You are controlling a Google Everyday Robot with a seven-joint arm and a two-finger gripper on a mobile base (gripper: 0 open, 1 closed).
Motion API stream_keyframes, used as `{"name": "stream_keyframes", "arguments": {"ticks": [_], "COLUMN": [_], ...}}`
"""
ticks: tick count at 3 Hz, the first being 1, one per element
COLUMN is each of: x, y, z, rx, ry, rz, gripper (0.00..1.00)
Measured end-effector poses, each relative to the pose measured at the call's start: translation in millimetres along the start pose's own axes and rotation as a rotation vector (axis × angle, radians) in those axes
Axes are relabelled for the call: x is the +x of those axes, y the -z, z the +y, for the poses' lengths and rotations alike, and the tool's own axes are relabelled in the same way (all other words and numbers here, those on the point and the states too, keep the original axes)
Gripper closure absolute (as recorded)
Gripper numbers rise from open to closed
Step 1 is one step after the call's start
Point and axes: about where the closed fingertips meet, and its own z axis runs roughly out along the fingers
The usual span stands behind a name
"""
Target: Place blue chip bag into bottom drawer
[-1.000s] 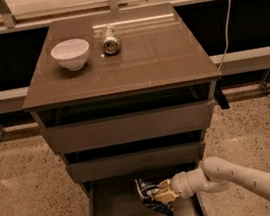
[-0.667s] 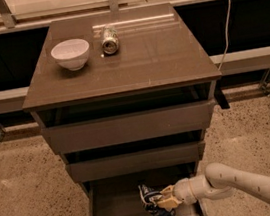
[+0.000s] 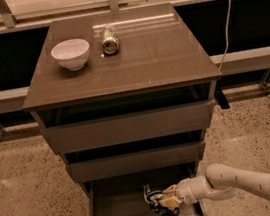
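A white bowl (image 3: 71, 53) sits near the worktop's (image 3: 158, 61) back left corner. A can (image 3: 109, 39) lies just right of it, label unreadable. Below the front edge, the open bottom drawer (image 3: 115, 209) holds the blue chip bag (image 3: 167, 215), right of centre, between the gripper's (image 3: 163, 202) opening fingers. The drawer's front is cut off.

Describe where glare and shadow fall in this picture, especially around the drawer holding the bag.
Camera view: a bright streak of glare lies across the cabinet top by the can; the gaps above the two upper drawers sit in deep shadow; the bottom drawer is dim, yet the hand, releasing the blue chip bag inside it, catches light.
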Motion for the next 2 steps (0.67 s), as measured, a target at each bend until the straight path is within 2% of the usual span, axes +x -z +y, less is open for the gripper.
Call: {"name": "stream_keyframes", "arguments": {"ticks": [1, 2], "x": [-21.7, -23.4], "y": [4.7, 4.6], "z": [-12.2, -13.3], "rx": [0.006, 0.006], "ry": [-0.001, 0.0], "rz": [-0.038, -0.041], "gripper": [0.06, 0.0]}}
